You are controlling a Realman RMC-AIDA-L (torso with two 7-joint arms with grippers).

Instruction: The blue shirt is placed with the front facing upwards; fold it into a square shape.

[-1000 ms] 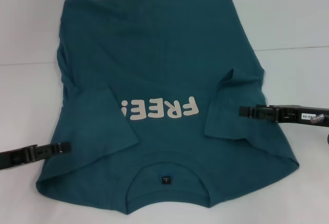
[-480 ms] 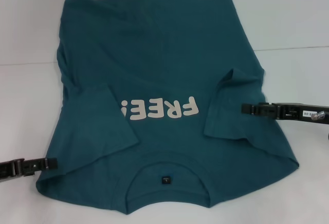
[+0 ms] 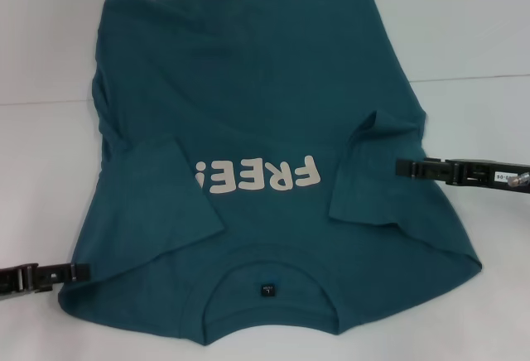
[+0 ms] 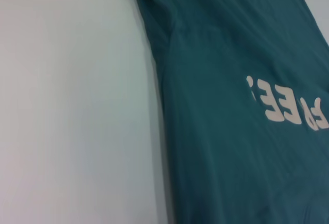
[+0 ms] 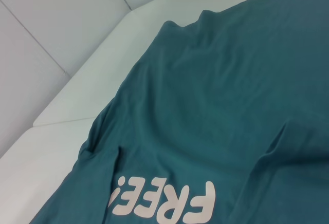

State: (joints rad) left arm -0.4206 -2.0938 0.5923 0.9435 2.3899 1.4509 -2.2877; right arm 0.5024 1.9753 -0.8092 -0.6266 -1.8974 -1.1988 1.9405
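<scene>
Blue shirt [image 3: 265, 129] spread on white table [image 3: 480, 38]; nothing obstructs.

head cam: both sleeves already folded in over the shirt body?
Yes. On the blue shirt, both sleeves lie folded inward over the body, flanking the FREE! lettering; left gripper and right gripper sit at its edges.

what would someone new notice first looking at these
A big blue shirt fills the middle of the white table, front up, both sleeves folded inward over the chest. Its pale FREE! lettering stands out mid-chest. The left gripper sits at the near left shoulder edge, the right gripper over the right sleeve.
</scene>
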